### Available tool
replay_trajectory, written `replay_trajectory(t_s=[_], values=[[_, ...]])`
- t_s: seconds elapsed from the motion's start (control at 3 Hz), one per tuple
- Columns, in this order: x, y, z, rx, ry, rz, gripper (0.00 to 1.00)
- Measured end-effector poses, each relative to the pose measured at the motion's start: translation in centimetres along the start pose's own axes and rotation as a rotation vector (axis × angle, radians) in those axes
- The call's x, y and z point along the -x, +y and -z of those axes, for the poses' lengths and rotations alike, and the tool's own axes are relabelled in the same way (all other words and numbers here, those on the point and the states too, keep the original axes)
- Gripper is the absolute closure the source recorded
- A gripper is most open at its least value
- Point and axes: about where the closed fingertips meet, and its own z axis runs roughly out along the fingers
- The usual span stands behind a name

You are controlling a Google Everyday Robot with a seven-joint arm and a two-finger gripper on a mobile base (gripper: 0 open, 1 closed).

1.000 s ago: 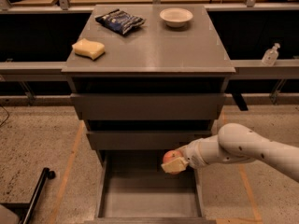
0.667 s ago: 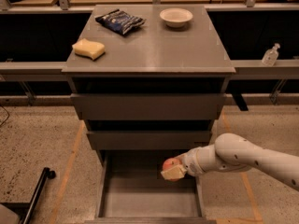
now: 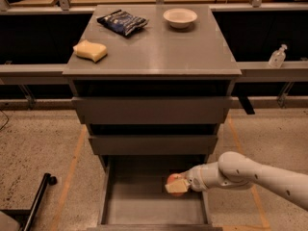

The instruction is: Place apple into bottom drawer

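Your end effector (image 3: 174,186) is down inside the open bottom drawer (image 3: 139,207), near its right wall and toward the back. It is reached in from the right on the white arm (image 3: 250,173). It is clamped on the apple (image 3: 172,178): one pale finger lies across the front of the fruit, and red skin shows above and below that finger. You cannot tell whether the apple touches the drawer floor or hangs just over it.

To the left of the end effector and in front of it, you see the drawer's plain grey floor. Directly above it sits the middle drawer (image 3: 153,144), pushed in. The top drawer (image 3: 151,109) is above that, also closed.

Higher up and farther back is the counter (image 3: 159,57) on top of the cabinet. A white bowl (image 3: 180,17) stands almost straight above the end effector at the counter's far edge. A dark snack bag (image 3: 122,21) lies up and to the left of the end effector. A yellow sponge (image 3: 90,50) sits farther left, near the counter's left edge. Up and well off to the right of the end effector, a clear pump bottle (image 3: 277,57) stands on a ledge beside the cabinet.
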Motion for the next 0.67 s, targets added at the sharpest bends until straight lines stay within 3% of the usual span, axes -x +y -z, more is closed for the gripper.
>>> replay_trajectory(t_s=[0.33,0.67], values=[[-0.75,-0.04,-0.49,-0.028,0.038,0.01,1.0],[-0.72,-0.39,-1.01,-0.057,0.015,0.045,1.0]])
